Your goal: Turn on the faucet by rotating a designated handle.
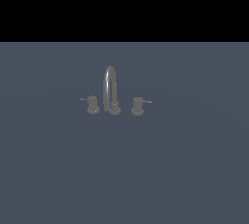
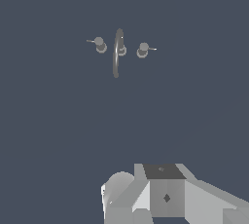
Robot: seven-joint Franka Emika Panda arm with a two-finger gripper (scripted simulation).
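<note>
1. Gripper state cannot be determined: only grey arm housing shows in the wrist view, no fingers, and nothing is held or touched.
2. Faucet (image 1: 111, 91) stands well apart from the arm on the dark floor (image 1: 194, 169).
3. Handle (image 1: 92, 104), rod pointing to the exterior view's left, sits beside the spout.
4. Current step, by judgement: approach. Next move requires travel to this knob, then contact with its rod.

faucet (image 1: 111, 91): dull grey metal, faint sheen | handle (image 1: 92, 104): same metal | floor (image 1: 194, 169): matt slate-blue, smooth
</note>
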